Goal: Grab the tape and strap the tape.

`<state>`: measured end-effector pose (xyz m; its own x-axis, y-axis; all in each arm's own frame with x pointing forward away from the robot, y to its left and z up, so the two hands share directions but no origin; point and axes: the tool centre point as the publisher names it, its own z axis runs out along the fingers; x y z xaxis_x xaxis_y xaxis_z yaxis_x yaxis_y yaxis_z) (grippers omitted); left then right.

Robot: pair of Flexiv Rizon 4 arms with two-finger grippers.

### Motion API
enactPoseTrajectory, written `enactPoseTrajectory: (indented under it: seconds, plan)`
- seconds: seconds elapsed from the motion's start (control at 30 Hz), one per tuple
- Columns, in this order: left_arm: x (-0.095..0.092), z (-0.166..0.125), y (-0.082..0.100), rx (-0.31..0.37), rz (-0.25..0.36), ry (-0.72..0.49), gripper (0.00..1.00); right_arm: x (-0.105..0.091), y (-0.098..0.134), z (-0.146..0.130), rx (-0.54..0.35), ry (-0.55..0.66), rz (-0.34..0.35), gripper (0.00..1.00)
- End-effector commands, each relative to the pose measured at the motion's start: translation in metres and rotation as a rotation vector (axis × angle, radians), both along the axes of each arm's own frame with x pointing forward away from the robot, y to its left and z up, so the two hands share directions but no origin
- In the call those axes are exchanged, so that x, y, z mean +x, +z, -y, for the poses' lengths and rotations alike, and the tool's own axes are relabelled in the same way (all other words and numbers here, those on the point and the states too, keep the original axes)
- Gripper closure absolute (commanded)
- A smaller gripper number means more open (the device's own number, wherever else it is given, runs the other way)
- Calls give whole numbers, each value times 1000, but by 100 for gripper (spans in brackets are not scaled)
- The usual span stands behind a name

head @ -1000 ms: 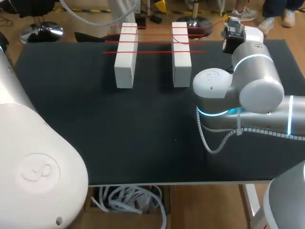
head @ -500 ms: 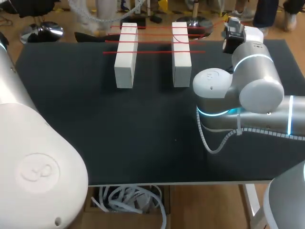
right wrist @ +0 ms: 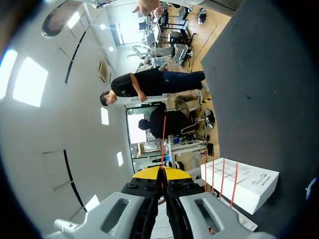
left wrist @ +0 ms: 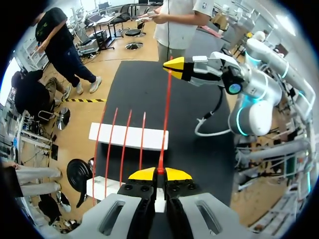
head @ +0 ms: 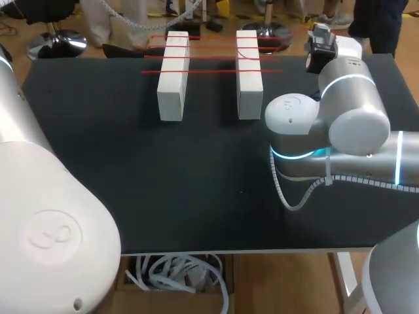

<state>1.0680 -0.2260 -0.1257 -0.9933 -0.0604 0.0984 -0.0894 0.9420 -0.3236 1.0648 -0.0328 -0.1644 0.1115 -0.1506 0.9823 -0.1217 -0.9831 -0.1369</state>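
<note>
Two white blocks, left (head: 173,75) and right (head: 249,72), stand side by side at the far end of the black table (head: 196,183). Several strands of red tape (head: 209,70) lie across both. In the left wrist view my left gripper (left wrist: 159,172) is shut on one end of a loose red tape strand (left wrist: 166,119), just over the nearer block (left wrist: 99,186). The strand runs slack over the farther block (left wrist: 127,137) to my right gripper (left wrist: 175,68). In the right wrist view my right gripper (right wrist: 162,170) is shut on the tape (right wrist: 163,134), with a strapped block (right wrist: 241,181) beside it.
My right arm's bulky elbow (head: 327,131) hangs over the table's right side, and its wrist (head: 322,49) is by the far edge. My left arm's white housing (head: 46,222) covers the near left corner. Bare mat lies between them.
</note>
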Motion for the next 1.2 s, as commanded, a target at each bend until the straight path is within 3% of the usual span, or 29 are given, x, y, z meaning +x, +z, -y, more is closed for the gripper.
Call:
enactPoseTrajectory:
  seconds: [0.03,0.73,0.87,1.1,1.2]
  plan:
    - [0,-1,0,0,-2,5,100,0,2,0,-1,-2,-6,100]
    - [1,-1,1,-19,15,-8,100,0,3,0,10,-4,3,100]
    - [1,-1,1,-19,15,-8,100,4,5,4,-99,-29,46,100]
    - [1,-1,1,-19,15,-8,100,10,2,12,-409,-8,162,100]
    - [1,-1,1,-19,15,-8,100,11,2,14,-482,5,186,100]
